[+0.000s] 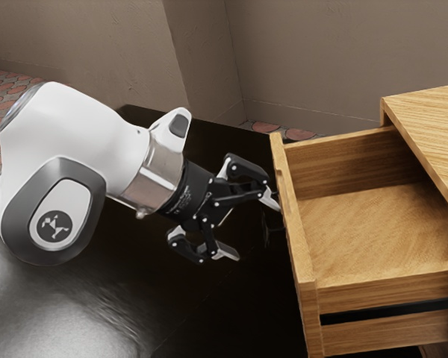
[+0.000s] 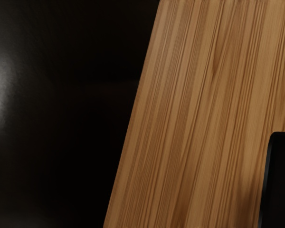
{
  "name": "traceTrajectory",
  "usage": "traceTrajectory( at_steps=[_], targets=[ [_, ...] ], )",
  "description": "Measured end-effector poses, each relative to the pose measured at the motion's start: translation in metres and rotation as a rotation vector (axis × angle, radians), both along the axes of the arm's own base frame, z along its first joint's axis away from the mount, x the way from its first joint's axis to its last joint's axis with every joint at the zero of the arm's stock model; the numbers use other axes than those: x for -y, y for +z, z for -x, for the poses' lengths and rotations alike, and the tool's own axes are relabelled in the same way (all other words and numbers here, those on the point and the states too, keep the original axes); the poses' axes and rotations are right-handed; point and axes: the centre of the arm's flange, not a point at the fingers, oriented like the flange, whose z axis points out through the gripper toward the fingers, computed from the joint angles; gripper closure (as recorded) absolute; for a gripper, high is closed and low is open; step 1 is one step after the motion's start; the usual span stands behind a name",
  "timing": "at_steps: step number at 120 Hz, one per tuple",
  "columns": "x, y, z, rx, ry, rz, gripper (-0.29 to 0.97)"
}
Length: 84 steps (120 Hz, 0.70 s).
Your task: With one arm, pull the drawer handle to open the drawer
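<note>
The glossy black desk [image 1: 97,313] was the largest thing in front of you, and it carried everything else. The white and grey robot arm [image 1: 75,171] came in from the exterior view's left and reached across the desk toward the exterior view's right. At that far right side of the desk stood the light wooden cabinet [image 1: 433,119] with a flat top board.

Your task's thing, the light wooden drawer [image 1: 388,287], was far out of the cabinet, toward the arm. Its inside was open to the view, and its front board faced your hand.

Your black two-finger gripper [image 1: 245,225] was just beside this front board, near the board's outer face. The hand was spread wide and gripped nothing. One of the fingers [image 1: 263,195] was up near the front board and the other was lower, toward the desk's surface.

The drawer handle [image 1: 272,224] looked like a thin dark bar just in front of the front board, close to the upper finger. It was hard to separate from the dark desk behind it, so I cannot tell if a finger touched it.

In the wrist view you had the wooden front board [image 2: 204,118] very near, with the desk beside it. A black rounded piece [image 2: 280,180] was against the wood, and I cannot tell what it was.
</note>
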Motion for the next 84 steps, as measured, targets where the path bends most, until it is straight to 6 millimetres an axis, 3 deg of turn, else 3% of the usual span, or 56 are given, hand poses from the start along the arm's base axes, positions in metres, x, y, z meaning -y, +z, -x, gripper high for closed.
traceTrajectory(
  at_steps=[57, 84],
  targets=[
    [-0.034, 0.001, 0.03, 0.009, 0.04, 0.02, 0.0],
    [-0.04, 0.002, 0.046, 0.017, 0.044, 0.018, 0.0]
  ],
)
